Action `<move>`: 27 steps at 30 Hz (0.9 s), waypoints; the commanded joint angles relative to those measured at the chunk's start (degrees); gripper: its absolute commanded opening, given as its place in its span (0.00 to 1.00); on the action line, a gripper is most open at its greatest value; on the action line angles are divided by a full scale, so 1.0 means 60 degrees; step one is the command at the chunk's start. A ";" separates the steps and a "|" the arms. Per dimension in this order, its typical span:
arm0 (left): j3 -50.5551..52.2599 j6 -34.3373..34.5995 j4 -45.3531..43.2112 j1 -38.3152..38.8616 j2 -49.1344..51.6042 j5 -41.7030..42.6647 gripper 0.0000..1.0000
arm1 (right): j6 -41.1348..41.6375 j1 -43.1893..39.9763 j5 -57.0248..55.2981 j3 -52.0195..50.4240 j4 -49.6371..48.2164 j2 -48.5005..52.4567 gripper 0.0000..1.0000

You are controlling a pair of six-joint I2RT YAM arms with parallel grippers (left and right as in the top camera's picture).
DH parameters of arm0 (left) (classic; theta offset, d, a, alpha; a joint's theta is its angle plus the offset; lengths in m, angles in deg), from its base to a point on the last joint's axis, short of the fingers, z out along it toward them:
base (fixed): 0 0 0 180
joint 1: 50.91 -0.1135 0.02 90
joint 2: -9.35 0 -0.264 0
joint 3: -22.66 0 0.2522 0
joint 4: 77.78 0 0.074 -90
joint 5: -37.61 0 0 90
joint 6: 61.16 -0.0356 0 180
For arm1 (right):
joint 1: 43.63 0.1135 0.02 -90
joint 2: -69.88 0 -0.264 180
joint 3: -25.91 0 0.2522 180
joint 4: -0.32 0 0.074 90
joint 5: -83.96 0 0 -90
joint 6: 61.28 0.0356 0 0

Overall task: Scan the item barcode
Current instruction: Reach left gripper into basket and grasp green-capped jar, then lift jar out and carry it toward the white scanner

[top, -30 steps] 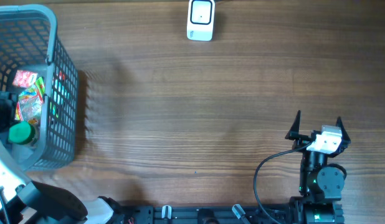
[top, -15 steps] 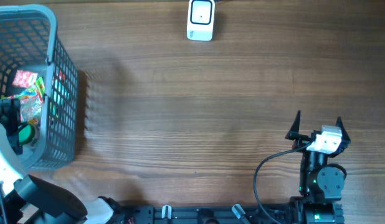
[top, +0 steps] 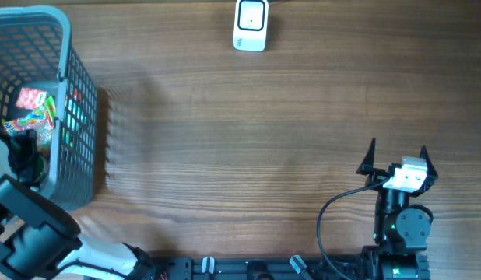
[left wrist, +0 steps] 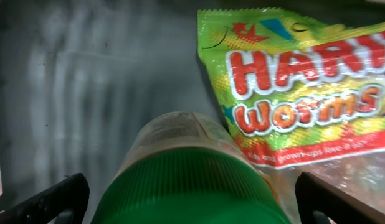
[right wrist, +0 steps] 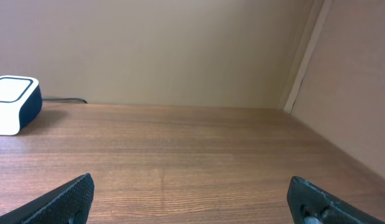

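Observation:
Inside the grey basket (top: 78, 101) at the left, my left gripper (top: 26, 155) reaches down, open. In the left wrist view a jar with a green ribbed lid (left wrist: 186, 186) lies between the two fingers, with a gap on each side; my left gripper (left wrist: 192, 202) holds nothing. A Haribo Worms bag (left wrist: 304, 87) lies just beyond the jar, and shows from above too, the bag (top: 26, 122) beside a red-and-white packet (top: 32, 98). No barcode shows. The white scanner (top: 251, 25) stands at the table's far edge. My right gripper (top: 398, 148) rests open and empty at the near right.
The basket's mesh walls close in around the left gripper. The scanner (right wrist: 15, 96) shows at the far left of the right wrist view, with a cable behind it. A wall corner rises at the right beyond the table's far edge. Wood tabletop (top: 240, 140) lies between basket and right arm.
My left arm has pushed further into the basket, and its gripper now covers the green-lidded jar in the overhead view. The right arm has not moved.

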 commanded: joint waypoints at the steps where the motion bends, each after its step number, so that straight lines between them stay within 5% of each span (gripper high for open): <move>1: 0.0062 0.0153 0.0113 -0.0051 0.0288 -0.0117 0.95 | -0.0087 0.0047 0.0117 -0.0011 -0.0033 0.0051 1.00; 5: 0.0062 0.0157 0.0200 -0.0051 0.0288 -0.0117 0.75 | -0.0091 0.0047 0.0117 -0.0011 -0.0033 0.0051 1.00; 7: 0.0062 0.0157 0.0237 -0.0051 0.0288 -0.0117 0.55 | -0.0087 0.0047 0.0117 -0.0011 -0.0033 0.0047 1.00; 9: 0.0062 0.0160 0.0310 -0.0051 0.0284 -0.0113 0.48 | -0.0091 0.0047 0.0117 -0.0011 -0.0033 0.0051 1.00; 17: -0.0470 0.0149 0.0943 -0.0051 0.0142 0.0568 0.47 | -0.0087 0.0047 0.0117 -0.0011 -0.0033 0.0051 1.00; 27: -0.3144 -0.0157 0.2943 0.0091 -0.0590 0.2521 0.49 | -0.0091 0.0047 0.0117 -0.0011 -0.0033 0.0051 1.00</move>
